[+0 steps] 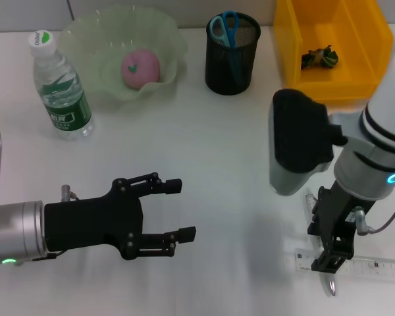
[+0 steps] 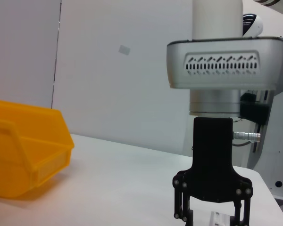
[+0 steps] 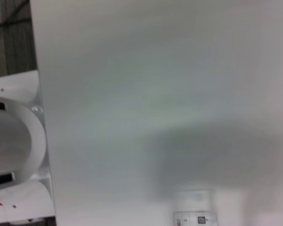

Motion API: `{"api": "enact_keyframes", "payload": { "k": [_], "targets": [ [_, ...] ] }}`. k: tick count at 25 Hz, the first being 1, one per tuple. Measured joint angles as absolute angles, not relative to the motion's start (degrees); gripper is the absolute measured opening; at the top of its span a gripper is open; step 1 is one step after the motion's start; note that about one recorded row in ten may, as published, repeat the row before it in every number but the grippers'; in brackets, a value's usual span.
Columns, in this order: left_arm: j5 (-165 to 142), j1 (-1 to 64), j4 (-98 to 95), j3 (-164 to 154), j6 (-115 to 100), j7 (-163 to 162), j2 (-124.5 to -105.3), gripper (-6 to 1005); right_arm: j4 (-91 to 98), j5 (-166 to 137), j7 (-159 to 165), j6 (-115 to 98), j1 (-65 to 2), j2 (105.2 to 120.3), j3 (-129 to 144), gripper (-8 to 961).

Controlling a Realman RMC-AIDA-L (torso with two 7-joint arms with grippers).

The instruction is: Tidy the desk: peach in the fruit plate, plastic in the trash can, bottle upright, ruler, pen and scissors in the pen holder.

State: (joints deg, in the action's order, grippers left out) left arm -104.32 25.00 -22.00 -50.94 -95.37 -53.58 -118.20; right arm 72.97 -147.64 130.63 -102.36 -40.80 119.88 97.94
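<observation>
My right hand (image 1: pixel 332 260) points straight down at the near right of the tabletop (image 1: pixel 224 164), fingertips at the ruler (image 1: pixel 375 268) and the pen (image 1: pixel 331 284), both lying flat there; I cannot tell whether it has closed on either. I judge the steep wrist suits a pinch on something so thin. My left hand (image 1: pixel 184 209) hovers level over the near left, fingers spread, holding nothing. Most sorting looks finished: the peach (image 1: pixel 140 67) sits in the fruit plate (image 1: pixel 85 33), the scissors (image 1: pixel 225 27) stand handles-up in the pen holder (image 1: pixel 232 62), crumpled plastic (image 1: pixel 319 58) lies in the trash can (image 1: pixel 296 26), and the bottle (image 1: pixel 59 85) stands upright beside the plate.
</observation>
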Motion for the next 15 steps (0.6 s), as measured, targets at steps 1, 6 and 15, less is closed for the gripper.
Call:
{"api": "enact_keyframes", "payload": {
  "k": [1,6,15],
  "targets": [
    [-104.3,25.0,-22.0,-50.9,-95.4,-53.6,-118.16,832,73.6,-148.1,132.2,-102.2,-40.9,119.88,99.7,546],
    [-104.3,25.0,-22.0,-50.9,-95.4,-54.2,-118.14,831,75.1,-148.1,134.3,-102.1,-40.7,119.88,101.9,607],
    [-104.3,25.0,-22.1,-50.8,-95.3,-54.2,-118.21,831,76.4,-147.6,135.5,-102.0,-40.1,119.88,103.9,597]
  ]
}}
